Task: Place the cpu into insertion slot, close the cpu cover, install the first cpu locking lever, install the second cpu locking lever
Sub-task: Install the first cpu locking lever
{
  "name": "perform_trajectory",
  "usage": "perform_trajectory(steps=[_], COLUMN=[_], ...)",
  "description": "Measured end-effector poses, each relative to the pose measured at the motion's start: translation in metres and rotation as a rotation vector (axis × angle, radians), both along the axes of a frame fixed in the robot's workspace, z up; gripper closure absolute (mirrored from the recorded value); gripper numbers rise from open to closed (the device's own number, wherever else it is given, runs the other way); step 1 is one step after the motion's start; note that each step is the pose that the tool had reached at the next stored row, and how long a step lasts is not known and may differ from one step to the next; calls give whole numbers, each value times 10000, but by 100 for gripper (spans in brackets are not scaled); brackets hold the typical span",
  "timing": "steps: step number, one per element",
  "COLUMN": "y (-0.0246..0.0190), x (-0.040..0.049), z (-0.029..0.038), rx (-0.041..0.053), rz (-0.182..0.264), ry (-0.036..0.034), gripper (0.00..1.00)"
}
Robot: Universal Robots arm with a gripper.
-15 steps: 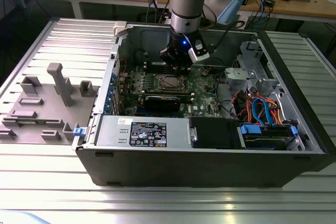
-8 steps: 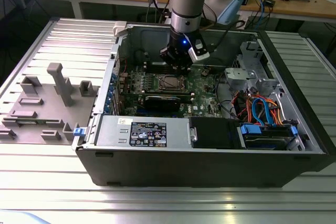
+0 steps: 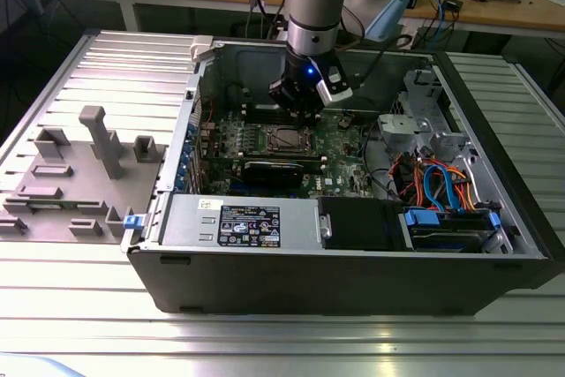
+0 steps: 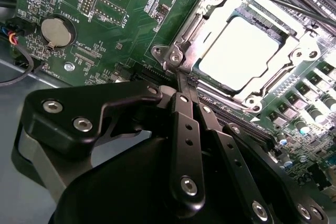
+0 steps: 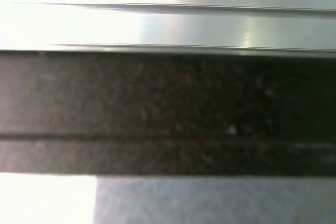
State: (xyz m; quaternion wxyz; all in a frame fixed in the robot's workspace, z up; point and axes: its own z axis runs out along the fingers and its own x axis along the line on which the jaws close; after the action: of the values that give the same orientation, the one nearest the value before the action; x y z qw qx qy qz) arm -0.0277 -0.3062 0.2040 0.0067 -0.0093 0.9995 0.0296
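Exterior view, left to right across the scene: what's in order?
Grey fixture blocks on the ribbed table → case's left wall → cpu cover with the gripper just above it → silver drive cage → orange and blue cables.

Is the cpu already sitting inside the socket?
Yes, in the second wrist view the cpu lies flat in the insertion slot, framed by the cpu cover.

Silver cpu (image 4: pixel 239 52) in slot, cpu cover (image 4: pixel 210 11) shut
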Motion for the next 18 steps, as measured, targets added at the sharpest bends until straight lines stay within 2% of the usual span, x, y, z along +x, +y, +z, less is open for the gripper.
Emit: perform_trajectory(steps=[6,7,8,10,13,18], y=[-1,-2,0,-9,-36,-40], x=[0,-1,0,0,0,0], z=[-10,-40,51,69,65,64], rx=[-60,142,234,188,179,178], rz=[0,-1,-2,0,0,-1], ry=[1,5,0,2,2,1], gripper=[89,89,89,89,89,89])
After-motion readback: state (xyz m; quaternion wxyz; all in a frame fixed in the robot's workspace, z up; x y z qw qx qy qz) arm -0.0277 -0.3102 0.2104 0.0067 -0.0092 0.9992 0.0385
